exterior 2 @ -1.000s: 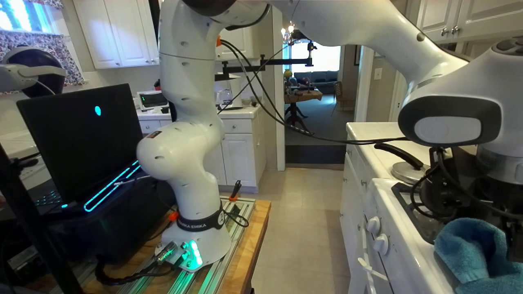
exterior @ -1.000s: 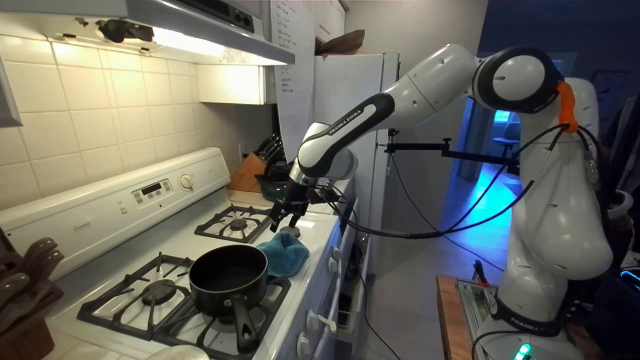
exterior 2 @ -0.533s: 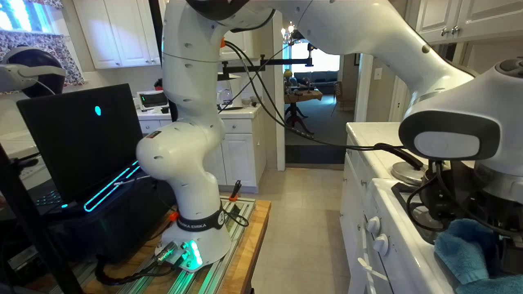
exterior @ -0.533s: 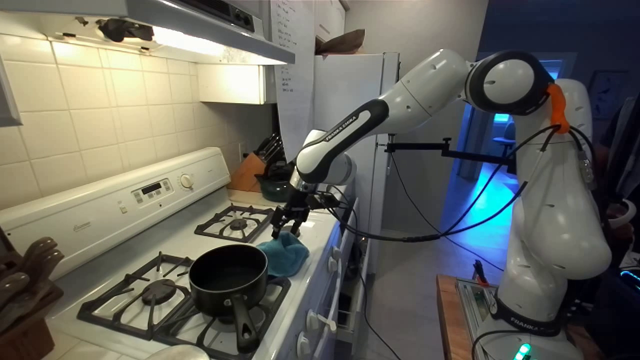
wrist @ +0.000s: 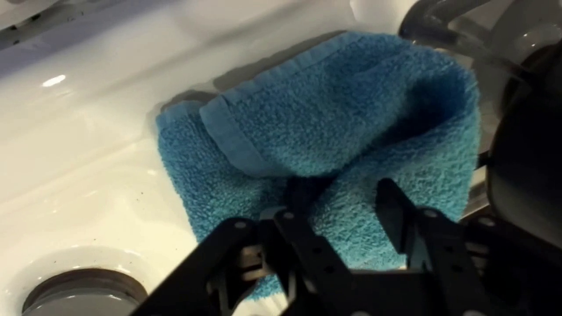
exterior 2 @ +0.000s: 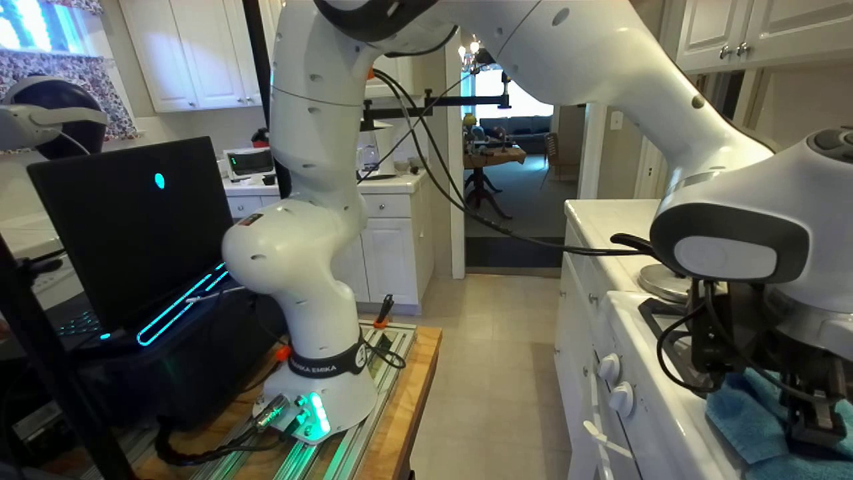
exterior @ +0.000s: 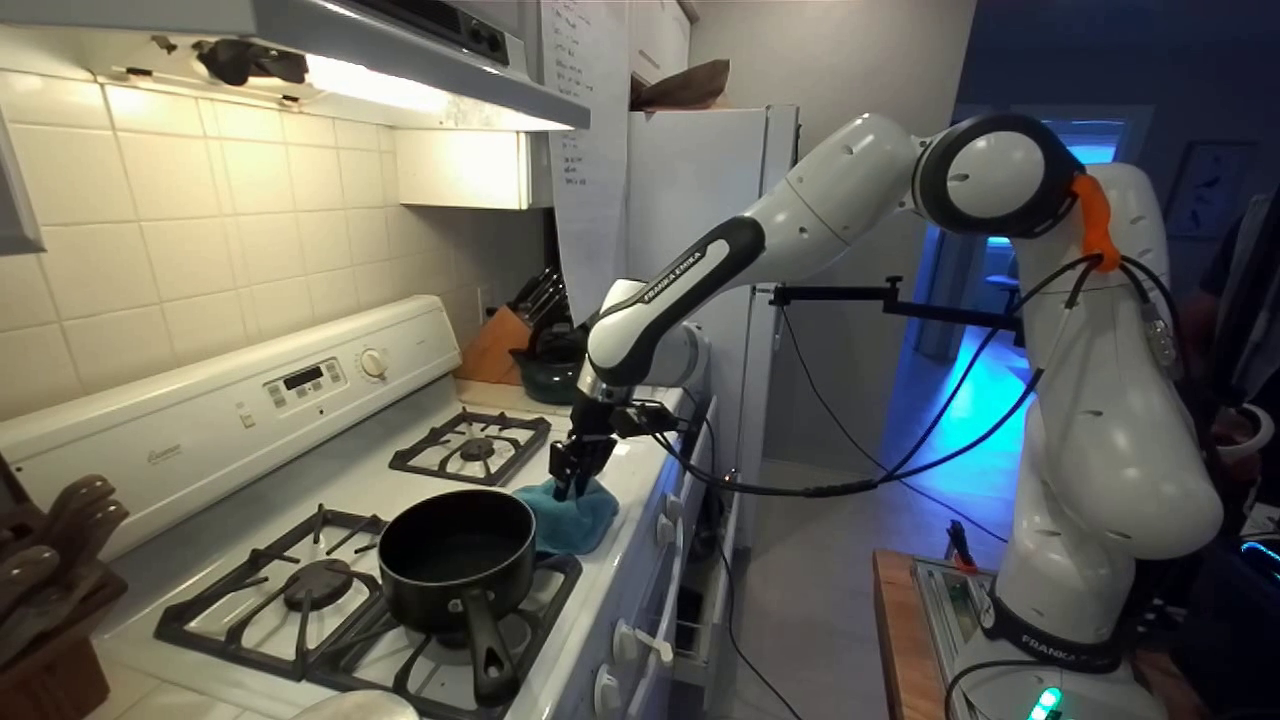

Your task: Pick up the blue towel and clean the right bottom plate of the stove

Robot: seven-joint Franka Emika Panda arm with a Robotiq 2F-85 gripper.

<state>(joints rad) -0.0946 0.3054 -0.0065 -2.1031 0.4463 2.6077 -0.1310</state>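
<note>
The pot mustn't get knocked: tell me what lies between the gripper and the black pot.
Part of the blue towel, then a sliver of the stove, shows between the gripper and the black pot in the wrist view.

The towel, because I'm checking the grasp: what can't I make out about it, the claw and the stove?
The towel: cut off by the bottom edge in an exterior view.
The stove beneath it: hidden by the towel in the wrist view.
Whether the claw presses on the towel: blurred and dark, it covers that spot in the wrist view.
The stove under the pan: mostly hidden by the pan in an exterior view.
</note>
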